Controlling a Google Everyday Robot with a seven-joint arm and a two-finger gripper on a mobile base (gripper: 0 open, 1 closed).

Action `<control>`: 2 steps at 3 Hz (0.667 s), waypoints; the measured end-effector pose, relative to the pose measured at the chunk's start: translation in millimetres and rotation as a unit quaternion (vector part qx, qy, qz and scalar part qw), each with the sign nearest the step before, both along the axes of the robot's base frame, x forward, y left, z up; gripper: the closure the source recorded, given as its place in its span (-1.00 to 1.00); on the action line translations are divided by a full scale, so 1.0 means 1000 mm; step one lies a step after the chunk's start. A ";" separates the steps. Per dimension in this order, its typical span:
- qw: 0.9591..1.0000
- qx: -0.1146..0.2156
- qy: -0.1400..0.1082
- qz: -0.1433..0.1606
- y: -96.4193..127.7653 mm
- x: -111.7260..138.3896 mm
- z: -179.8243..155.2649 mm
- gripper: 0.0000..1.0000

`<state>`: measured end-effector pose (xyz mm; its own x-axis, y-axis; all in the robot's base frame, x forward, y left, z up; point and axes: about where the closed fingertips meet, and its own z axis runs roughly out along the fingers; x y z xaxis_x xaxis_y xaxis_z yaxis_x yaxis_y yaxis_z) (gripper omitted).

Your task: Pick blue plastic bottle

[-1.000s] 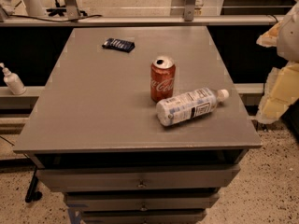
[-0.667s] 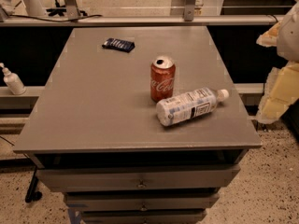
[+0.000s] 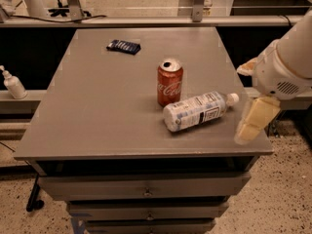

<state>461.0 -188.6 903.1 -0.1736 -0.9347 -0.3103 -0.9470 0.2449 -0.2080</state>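
The blue plastic bottle (image 3: 197,110) lies on its side on the grey table (image 3: 97,106), near the front right. It is clear with a pale label and a small white cap pointing right. A red cola can (image 3: 170,82) stands upright just behind its left end. My gripper (image 3: 248,101) comes in from the right at the table's right edge, just right of the bottle's cap. Its cream fingers (image 3: 256,120) are spread apart and hold nothing.
A small dark flat packet (image 3: 124,46) lies at the back of the table. A white pump bottle (image 3: 13,83) stands on a ledge to the left. Drawers (image 3: 146,189) sit under the tabletop. A rail runs along the back.
My gripper and arm have moved left and down, closer to the bottle's cap end. The bottle, can and packet have not moved.
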 end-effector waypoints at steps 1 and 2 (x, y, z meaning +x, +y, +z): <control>0.999 0.032 0.009 0.023 0.022 0.013 -0.036 -1.00; 0.998 0.060 0.010 0.034 0.044 0.035 -0.051 -1.00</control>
<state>496.1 -145.1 852.3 -0.1177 -0.9005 -0.4185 -0.9659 0.2017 -0.1625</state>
